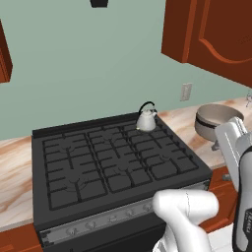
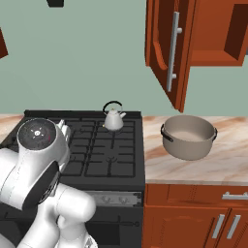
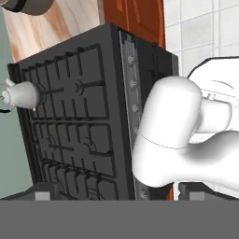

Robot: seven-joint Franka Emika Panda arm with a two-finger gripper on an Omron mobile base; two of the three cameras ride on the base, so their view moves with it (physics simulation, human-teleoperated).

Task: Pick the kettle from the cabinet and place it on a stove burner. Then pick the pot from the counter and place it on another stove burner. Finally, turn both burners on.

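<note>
With the kettle [image 2: 114, 119] sitting on a rear burner, the spread, empty gripper [image 3: 116, 192] is turning to the pot [image 2: 188, 136] (waiting on the counter [image 2: 227, 160]), needing a rim or handle grasp.

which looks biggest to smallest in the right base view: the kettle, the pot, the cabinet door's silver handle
1. pot: widest and bulkiest.
2. silver handle: longer than the pot is tall, but thin, and it hangs nearer the camera, so this rank is unsure.
3. kettle: clearly smallest.

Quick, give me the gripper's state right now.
Gripper: open, holding nothing; the kettle sits on the stove's back right burner.
</note>
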